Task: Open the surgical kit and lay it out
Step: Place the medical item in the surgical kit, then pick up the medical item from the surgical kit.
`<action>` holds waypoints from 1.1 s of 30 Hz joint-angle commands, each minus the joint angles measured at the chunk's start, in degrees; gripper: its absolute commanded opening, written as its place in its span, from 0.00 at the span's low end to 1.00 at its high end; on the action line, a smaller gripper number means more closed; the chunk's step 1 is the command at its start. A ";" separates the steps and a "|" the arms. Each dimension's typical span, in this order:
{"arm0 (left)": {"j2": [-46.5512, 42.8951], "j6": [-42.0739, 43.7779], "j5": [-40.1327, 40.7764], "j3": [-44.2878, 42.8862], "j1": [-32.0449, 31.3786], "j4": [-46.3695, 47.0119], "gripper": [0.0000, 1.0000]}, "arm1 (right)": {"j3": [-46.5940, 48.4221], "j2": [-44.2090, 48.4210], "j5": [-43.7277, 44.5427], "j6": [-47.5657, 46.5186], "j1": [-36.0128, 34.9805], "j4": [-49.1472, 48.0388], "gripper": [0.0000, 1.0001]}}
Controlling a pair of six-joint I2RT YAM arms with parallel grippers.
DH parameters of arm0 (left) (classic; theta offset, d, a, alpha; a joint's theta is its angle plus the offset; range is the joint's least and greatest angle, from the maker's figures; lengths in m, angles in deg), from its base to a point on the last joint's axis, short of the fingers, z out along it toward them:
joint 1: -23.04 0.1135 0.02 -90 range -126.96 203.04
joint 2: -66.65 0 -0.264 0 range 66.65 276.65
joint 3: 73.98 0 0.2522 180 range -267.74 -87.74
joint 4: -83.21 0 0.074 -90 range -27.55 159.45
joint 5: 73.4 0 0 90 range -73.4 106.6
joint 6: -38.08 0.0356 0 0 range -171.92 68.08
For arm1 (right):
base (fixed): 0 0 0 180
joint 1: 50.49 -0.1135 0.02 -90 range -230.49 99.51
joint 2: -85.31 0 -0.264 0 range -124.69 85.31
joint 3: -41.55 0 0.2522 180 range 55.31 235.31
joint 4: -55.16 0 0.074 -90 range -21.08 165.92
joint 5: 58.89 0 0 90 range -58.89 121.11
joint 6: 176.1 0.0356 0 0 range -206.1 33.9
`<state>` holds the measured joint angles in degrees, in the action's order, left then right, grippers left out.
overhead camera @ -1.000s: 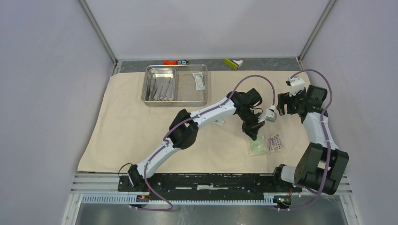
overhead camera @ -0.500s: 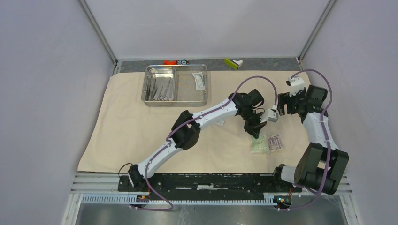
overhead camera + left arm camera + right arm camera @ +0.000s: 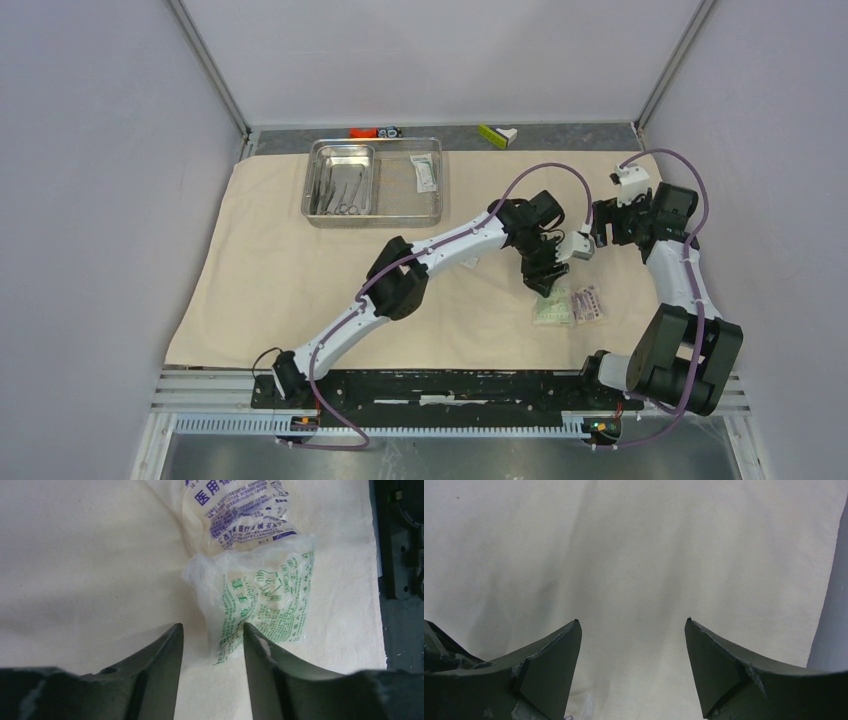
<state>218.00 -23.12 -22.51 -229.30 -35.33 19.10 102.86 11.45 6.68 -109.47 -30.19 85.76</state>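
The cloth (image 3: 270, 260) lies spread flat over the table; the tray (image 3: 374, 221) sits at its far left, with the inner tray (image 3: 341, 150) in its left half holding the instruments (image 3: 340, 190) (too small to tell apart) and a white packet (image 3: 424, 172) in its right half. The left gripper (image 3: 212, 627) hangs low over the cloth's near right part, its jaws parted and clamping nothing; the green packet (image 3: 265, 605) lies flat just ahead, one corner reaching into the gap between the fingers; the blue packet (image 3: 240, 510) lies beyond it, their edges overlapping. The right gripper (image 3: 632, 621) hovers nearby over bare cloth, jaws spread wide and empty.
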 commanded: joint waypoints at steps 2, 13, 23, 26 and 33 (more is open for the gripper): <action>-4.11 -1.26 4.45 0.52 -0.36 1.52 0.65 | -0.35 0.91 -1.05 -0.09 0.25 -1.45 0.83; -17.51 -0.28 11.52 11.46 0.86 1.60 0.97 | -0.38 0.84 -1.30 -0.01 0.29 -1.41 0.83; -25.62 -7.81 23.29 26.28 9.12 4.99 0.97 | -0.26 0.25 -2.29 0.00 0.27 -1.26 0.83; -26.63 -8.79 25.53 29.67 11.75 4.99 0.93 | -0.18 -0.22 -2.57 -0.09 0.30 -1.11 0.83; -26.77 -2.90 27.86 35.52 15.92 5.37 0.86 | -0.18 -0.52 -2.82 -0.34 0.33 -0.82 0.83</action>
<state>193.78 -28.67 3.45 -194.83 -19.94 23.25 102.73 11.21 5.04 -109.52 -30.13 85.78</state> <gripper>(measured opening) 0.872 0.829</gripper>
